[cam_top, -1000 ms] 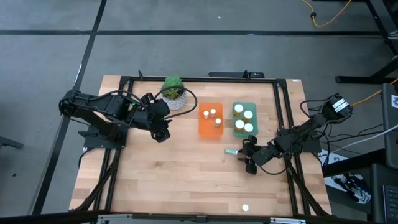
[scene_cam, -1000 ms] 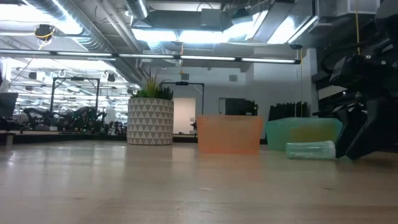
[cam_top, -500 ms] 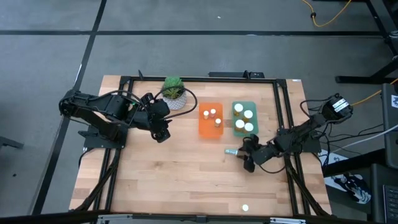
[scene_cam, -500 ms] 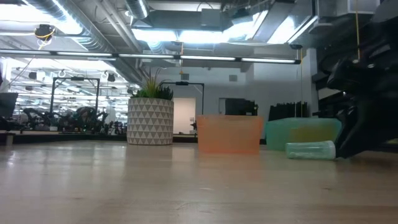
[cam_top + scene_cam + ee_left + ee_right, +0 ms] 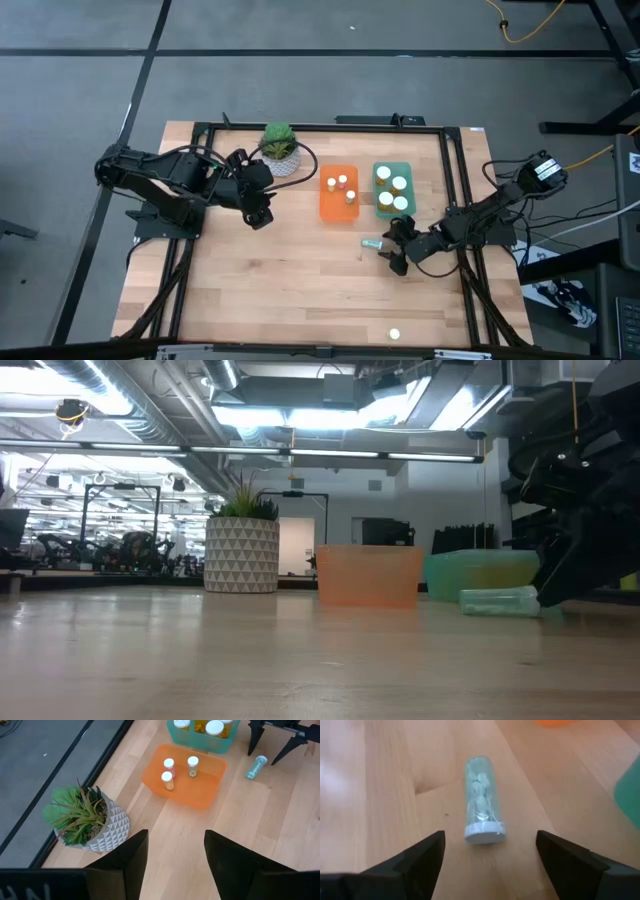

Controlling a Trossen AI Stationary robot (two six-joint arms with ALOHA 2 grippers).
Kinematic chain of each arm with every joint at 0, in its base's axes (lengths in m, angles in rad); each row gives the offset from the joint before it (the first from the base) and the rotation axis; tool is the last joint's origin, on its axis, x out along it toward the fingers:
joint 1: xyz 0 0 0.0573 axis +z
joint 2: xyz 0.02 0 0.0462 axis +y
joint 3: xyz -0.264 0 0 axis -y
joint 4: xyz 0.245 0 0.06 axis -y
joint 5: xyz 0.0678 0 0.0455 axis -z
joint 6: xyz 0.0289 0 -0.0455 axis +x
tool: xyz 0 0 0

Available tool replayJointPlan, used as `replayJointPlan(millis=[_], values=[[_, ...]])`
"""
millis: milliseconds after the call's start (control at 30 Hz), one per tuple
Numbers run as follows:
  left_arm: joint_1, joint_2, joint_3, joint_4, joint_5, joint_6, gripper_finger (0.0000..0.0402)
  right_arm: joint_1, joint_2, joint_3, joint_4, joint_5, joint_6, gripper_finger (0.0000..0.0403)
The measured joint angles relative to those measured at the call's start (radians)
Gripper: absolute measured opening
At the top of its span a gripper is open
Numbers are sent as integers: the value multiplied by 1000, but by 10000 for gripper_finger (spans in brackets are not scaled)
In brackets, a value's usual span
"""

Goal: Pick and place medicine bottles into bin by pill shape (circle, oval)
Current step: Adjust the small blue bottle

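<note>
Right gripper (image 5: 393, 251) low, fingers spread wide, left gripper (image 5: 262, 211) idle, fingers parted

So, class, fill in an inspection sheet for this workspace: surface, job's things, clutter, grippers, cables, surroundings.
Surface: wooden table.
Job's things: lying bottle on the wood; three bottles in orange bin; four in green bin; white cap near the table's front edge.
Clutter: potted plant.
Grippers: right gripper open, straddling the lying bottle; left gripper open, waiting.
Cables: yellow cable on floor.
Surroundings: keyboard and black equipment at the right, other robot stations in the background.
</note>
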Motion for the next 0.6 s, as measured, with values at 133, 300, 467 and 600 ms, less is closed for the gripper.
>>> replayJointPlan(millis=[133, 300, 467, 600], values=[[0, 0, 0, 0, 0, 0, 187, 0, 0, 0, 22, 1, -98, 316], [0, 0, 0, 0, 0, 0, 187, 0, 0, 18, 29, -2, -172, 316], [0, 0, 0, 0, 0, 0, 187, 0, 0, 19, 28, -12, -185, 298], [0, 0, 0, 0, 0, 0, 187, 0, 0, 19, 28, -23, -184, 268]])
